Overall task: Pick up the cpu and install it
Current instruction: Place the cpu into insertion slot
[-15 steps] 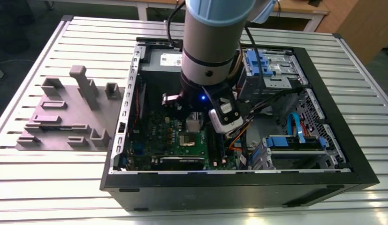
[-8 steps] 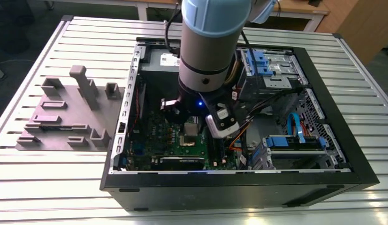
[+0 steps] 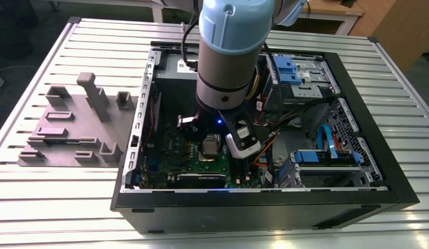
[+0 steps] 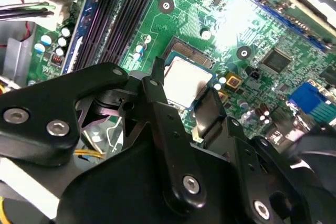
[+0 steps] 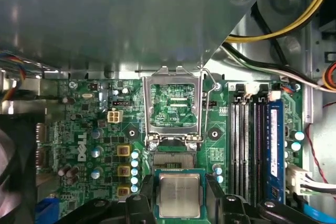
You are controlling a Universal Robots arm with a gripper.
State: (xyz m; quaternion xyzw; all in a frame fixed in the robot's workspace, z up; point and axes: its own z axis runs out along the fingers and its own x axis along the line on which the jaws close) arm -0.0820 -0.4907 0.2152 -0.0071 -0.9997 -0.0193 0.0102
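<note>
Gripper [image 5: 180, 183] clamped on the cpu [image 5: 180, 198], chip flat between its fingers [image 4: 156, 95]; open socket [image 5: 173, 159] just past the fingertips, load plate [image 5: 173, 106] raised beyond; all inside computer case [image 3: 270, 207]

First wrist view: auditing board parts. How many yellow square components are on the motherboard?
3 components, in a column on the motherboard: one, one, one nearest the cpu. The gripper may hide more.

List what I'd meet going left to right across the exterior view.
tray → cpu → blue drive caddy
</note>
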